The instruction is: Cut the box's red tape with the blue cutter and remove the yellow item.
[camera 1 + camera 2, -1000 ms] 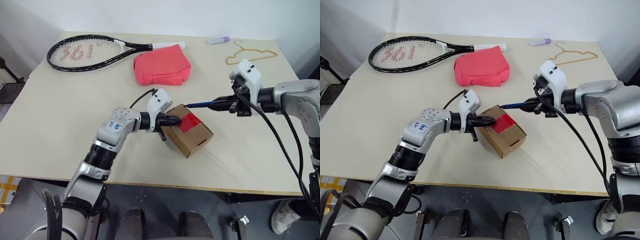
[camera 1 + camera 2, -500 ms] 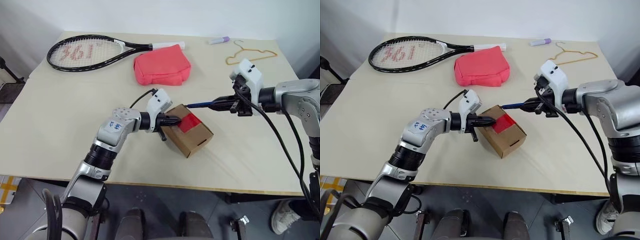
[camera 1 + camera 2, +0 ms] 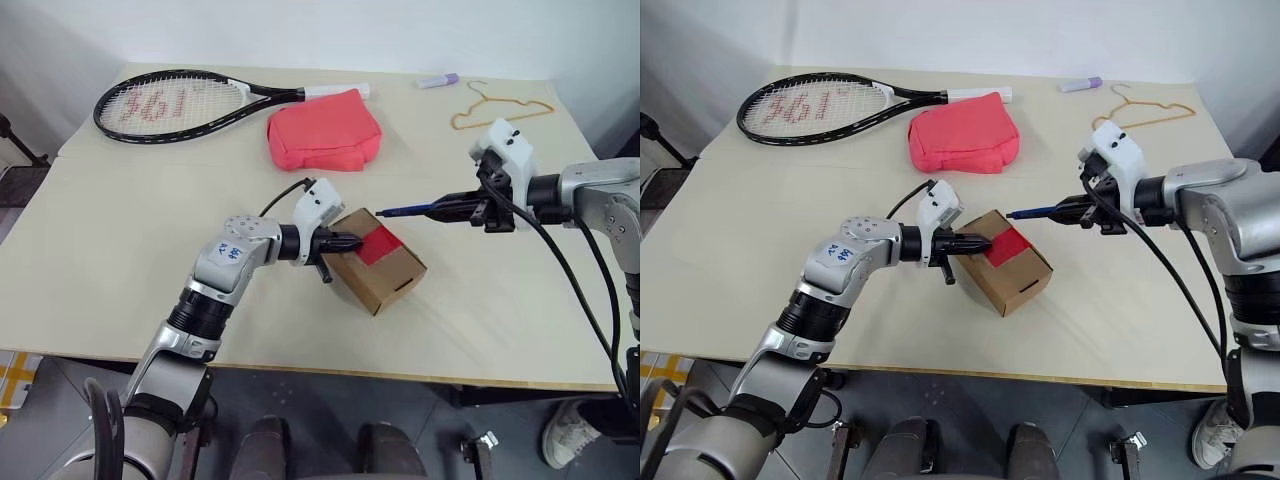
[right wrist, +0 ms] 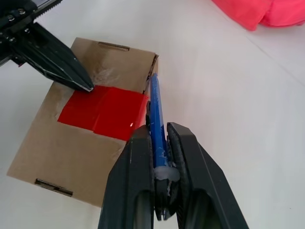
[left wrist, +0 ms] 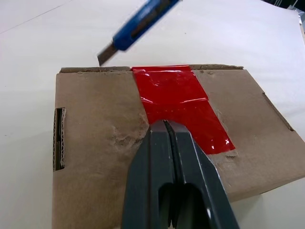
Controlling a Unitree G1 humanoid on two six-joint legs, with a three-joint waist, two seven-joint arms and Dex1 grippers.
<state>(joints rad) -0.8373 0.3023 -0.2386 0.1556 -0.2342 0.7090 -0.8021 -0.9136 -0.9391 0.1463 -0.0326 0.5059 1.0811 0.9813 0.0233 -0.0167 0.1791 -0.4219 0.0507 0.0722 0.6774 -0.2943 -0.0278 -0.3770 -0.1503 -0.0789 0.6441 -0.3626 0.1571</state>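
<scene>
Now the right gripper (image 3: 478,209) clamps the blue cutter (image 3: 415,210), blade hovering just beyond the red tape (image 3: 378,245); the left gripper (image 3: 352,240), pinched shut, pins the cardboard box (image 3: 385,275)

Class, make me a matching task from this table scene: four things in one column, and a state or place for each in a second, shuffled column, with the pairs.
1. blue cutter
2. left pincer
3. red tape
4. racket

a. closed, tips on the box top
b. lying at the table's far left
c. gripped in the right pincer
d. stuck across the box's flaps

Pairs: 1-c, 2-a, 3-d, 4-b
</scene>
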